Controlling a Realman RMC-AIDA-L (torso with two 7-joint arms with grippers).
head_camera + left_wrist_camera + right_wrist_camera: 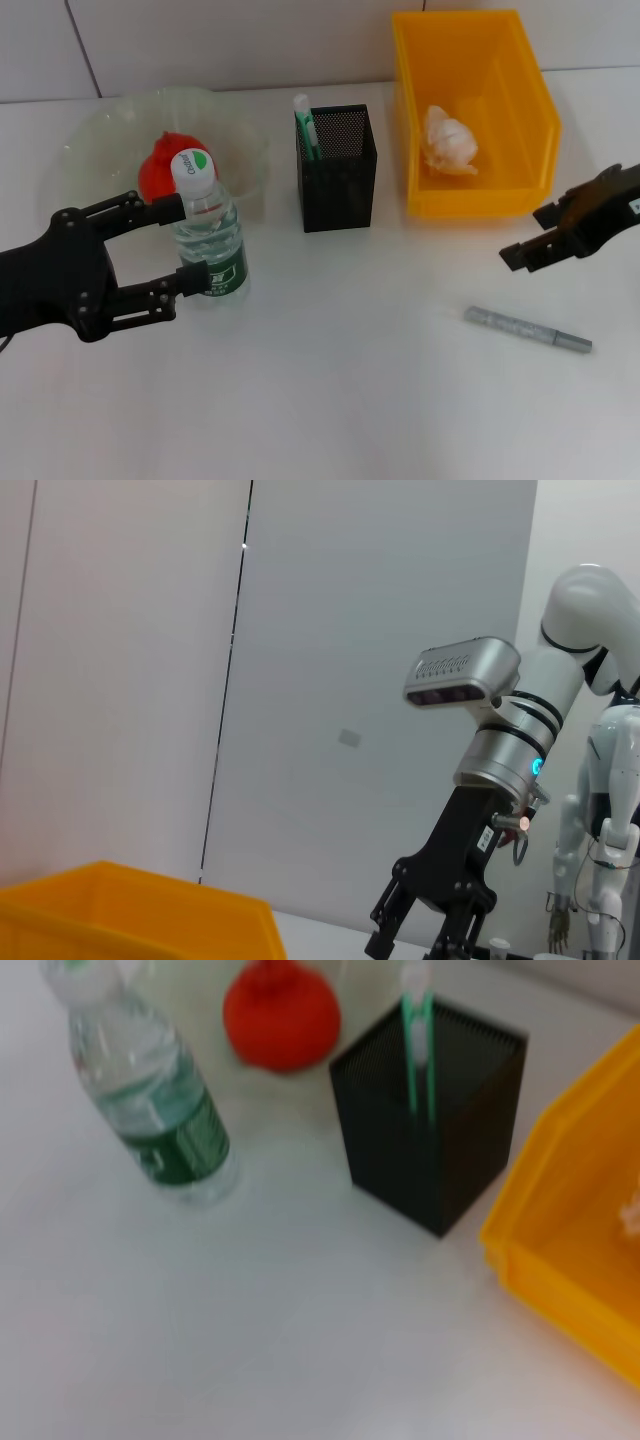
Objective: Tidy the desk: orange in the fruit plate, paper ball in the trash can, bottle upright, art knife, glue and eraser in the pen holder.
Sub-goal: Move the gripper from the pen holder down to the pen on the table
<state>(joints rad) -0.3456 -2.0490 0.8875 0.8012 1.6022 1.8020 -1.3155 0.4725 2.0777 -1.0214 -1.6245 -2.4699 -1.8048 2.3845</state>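
Note:
The clear water bottle stands upright in front of the fruit plate, also seen in the right wrist view as bottle. My left gripper is open, the bottle not between its fingertips. The orange lies in the plate. The paper ball sits inside the yellow bin. The black mesh pen holder holds a green-and-white stick. A silver art knife lies on the table, below my open right gripper. No eraser shows.
The white table runs to a tiled wall behind. The pen holder stands between plate and bin. In the left wrist view, the right gripper hangs beyond the bin's rim.

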